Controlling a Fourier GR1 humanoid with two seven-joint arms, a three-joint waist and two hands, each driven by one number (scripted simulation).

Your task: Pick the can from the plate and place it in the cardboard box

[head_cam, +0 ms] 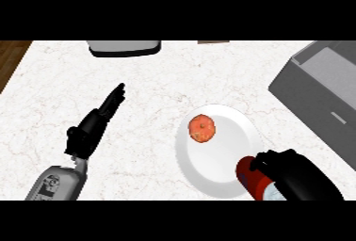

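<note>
Nearest to us, at the lower right, our black right hand (292,172) curls its fingers over the top of a red cylindrical can (252,181), gripping it. That can sits at the near right edge of the white round plate (233,136), overlapping its rim; we cannot tell whether it rests on the plate or is lifted. Farther in on the plate lies a small orange round fruit (203,128), apart from the can. Our left hand (94,127) shows at the left over the white marbled worktop (153,80), fingers straight and pointing away toward the far side, holding nothing. At the right, well apart from the plate, stands a grey open box (316,87). Along the far edge, a grey and black appliance (125,47) is partly cut off from view.
</note>
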